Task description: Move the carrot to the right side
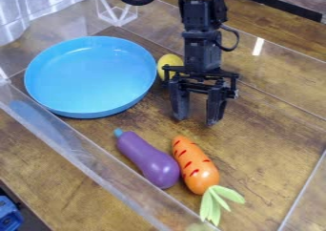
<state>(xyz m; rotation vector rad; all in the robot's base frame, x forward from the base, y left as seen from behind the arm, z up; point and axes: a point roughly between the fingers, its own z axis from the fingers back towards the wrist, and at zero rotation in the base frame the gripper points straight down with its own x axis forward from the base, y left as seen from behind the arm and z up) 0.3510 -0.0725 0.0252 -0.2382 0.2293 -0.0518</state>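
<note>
The orange toy carrot (195, 165) with dark stripes lies on the wooden table near the front, its light green leafy top (218, 202) pointing toward the front edge. It lies right beside the purple eggplant (148, 158). My gripper (199, 110) hangs open and empty above the table, behind the carrot and apart from it, fingers pointing down.
A blue plate (87, 74) sits at the left. A yellow lemon (167, 63) peeks out between the plate and my gripper. Clear plastic walls (76, 144) fence the table on the front and sides. Bare wood lies at the right (274, 120).
</note>
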